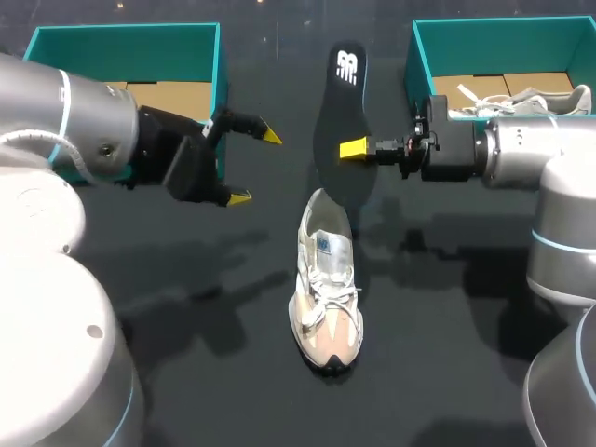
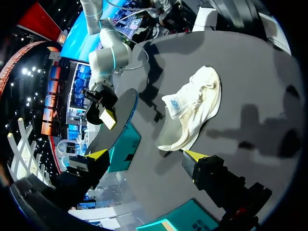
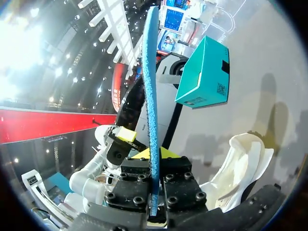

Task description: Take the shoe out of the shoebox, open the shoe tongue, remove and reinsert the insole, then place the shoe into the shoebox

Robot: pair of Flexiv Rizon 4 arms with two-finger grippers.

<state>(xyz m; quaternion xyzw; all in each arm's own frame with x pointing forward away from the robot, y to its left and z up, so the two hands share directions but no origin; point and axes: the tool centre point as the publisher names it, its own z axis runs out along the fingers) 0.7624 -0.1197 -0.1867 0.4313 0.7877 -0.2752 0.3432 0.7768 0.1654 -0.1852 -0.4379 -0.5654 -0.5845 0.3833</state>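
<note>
A white and beige shoe (image 1: 326,289) lies on the dark table, toe toward the front edge. Above its heel my right gripper (image 1: 354,149) is shut on the black insole (image 1: 340,102), which it holds roughly flat. In the right wrist view the insole's blue edge (image 3: 150,86) rises from between the closed fingers of the right gripper (image 3: 154,156), with the shoe (image 3: 240,163) beside and below. My left gripper (image 1: 253,168) hangs open left of the insole, holding nothing. Ahead of the open left gripper (image 2: 147,155), its own view shows the shoe (image 2: 192,108) and the insole (image 2: 115,125).
A teal shoebox (image 1: 126,56) stands at the back left, behind my left arm. A second teal shoebox (image 1: 503,42) at the back right holds another pale shoe (image 1: 526,101). The dark table (image 1: 186,307) stretches bare in front of the left arm.
</note>
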